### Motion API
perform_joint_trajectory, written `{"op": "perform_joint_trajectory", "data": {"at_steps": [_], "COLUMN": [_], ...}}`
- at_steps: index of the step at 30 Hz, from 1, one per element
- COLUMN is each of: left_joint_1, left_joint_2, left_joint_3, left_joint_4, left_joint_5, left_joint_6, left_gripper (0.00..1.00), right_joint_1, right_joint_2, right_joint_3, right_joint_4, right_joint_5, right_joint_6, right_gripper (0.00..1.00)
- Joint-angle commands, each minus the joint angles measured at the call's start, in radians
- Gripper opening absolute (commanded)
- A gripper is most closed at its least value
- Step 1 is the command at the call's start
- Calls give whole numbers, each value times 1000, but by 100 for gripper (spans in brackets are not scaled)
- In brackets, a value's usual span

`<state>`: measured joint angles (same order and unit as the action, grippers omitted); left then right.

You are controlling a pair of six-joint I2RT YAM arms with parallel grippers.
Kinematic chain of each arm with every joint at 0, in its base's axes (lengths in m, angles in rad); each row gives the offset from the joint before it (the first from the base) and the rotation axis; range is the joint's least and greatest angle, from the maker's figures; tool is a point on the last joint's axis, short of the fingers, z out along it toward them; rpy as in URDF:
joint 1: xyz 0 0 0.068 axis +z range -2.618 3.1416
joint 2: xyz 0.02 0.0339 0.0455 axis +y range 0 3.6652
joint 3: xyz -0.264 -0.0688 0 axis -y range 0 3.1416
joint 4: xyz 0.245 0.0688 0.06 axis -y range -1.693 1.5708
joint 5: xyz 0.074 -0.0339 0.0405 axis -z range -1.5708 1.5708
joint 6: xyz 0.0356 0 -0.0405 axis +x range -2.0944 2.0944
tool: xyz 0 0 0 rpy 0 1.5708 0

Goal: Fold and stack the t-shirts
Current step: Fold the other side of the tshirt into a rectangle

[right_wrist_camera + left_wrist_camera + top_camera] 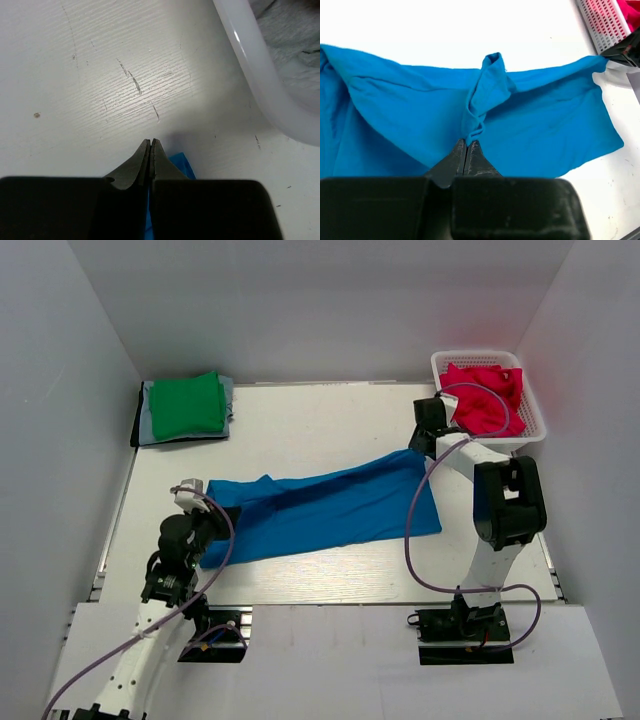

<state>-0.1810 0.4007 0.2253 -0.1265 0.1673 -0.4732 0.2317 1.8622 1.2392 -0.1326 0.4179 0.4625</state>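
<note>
A bright blue t-shirt (330,510) lies stretched across the middle of the table between my two grippers. My left gripper (205,502) is shut on a bunched fold at its left end; in the left wrist view the cloth (485,100) rises from the closed tips (466,142). My right gripper (422,445) is shut on the shirt's far right corner, where a blue scrap (181,166) shows beside the tips (150,142). A green t-shirt (187,405) lies folded on grey and dark ones (229,400) at the back left. Crimson-pink t-shirts (485,395) fill the basket.
The white mesh basket (532,420) stands at the back right, close behind my right gripper; its rim shows in the right wrist view (260,85). White walls enclose the table on three sides.
</note>
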Motion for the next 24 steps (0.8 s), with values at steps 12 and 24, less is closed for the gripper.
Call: {"op": "perform_joint_trajectory", "data": {"at_steps": [12, 24], "left_joint_1": [-2, -2], "left_joint_2": [-88, 65], "left_joint_3": [-61, 139], "left_joint_4": [-298, -239], "left_joint_5": [-63, -129], "left_joint_6": [-238, -298], "left_gripper": [22, 100], "right_joint_1": [-26, -29], "right_joint_2": [-101, -382], "right_joint_3": [-150, -256], "right_joint_4": [-32, -61], "right_joint_5": [-24, 20], "right_joint_6": [62, 30], "right_gripper": [5, 90]}}
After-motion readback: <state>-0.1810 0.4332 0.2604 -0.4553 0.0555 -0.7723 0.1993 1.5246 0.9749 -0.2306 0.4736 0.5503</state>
